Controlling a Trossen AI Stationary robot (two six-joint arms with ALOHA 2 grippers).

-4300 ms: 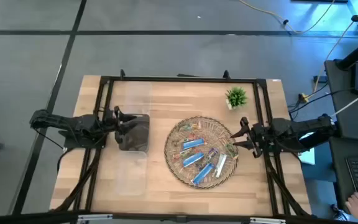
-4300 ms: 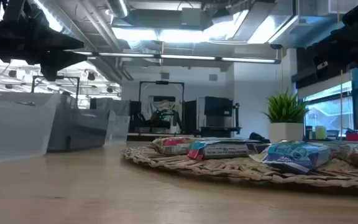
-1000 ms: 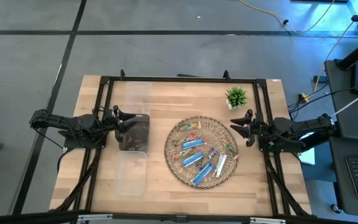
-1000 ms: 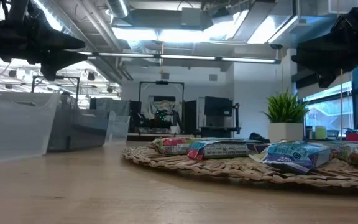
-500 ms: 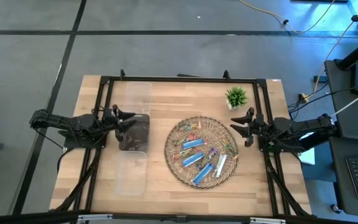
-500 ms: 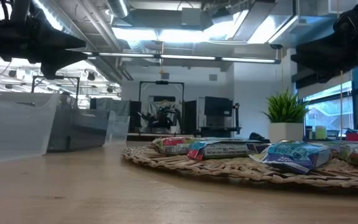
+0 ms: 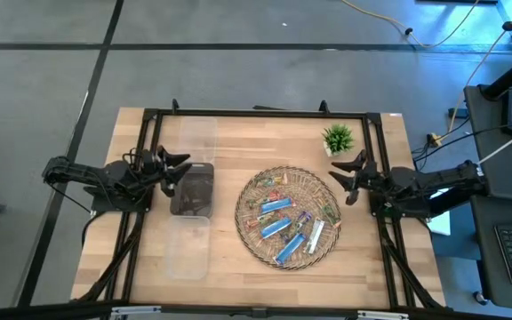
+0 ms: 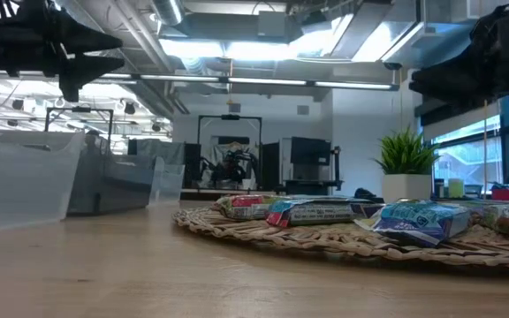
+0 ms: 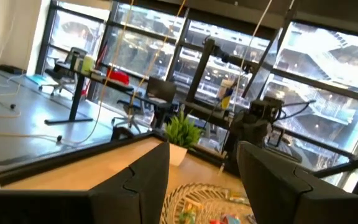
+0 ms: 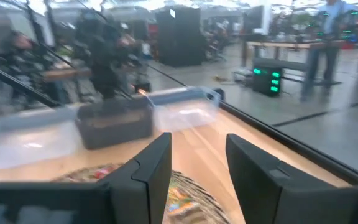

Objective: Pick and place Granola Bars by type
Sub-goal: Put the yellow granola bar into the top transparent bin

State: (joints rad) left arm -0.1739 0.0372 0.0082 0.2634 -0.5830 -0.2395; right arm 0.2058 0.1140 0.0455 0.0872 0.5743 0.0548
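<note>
Ten or so Granola Bars [image 7: 284, 216] lie unsorted in the wicker tray [image 7: 247, 233].
High view: left gripper [image 7: 174, 166], released and empty, hovers by the bins [image 7: 191, 191]; right gripper [image 7: 348, 171], parted and empty, beside the tray, likely staging picks. Low view: wrapper print unreadable. Wrist views: fingers apart, nothing held.

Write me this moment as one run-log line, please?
left pincer: open, empty, above bins | right pincer: open, empty, at basket edge | granola bars: all in basket, none sorted
</note>
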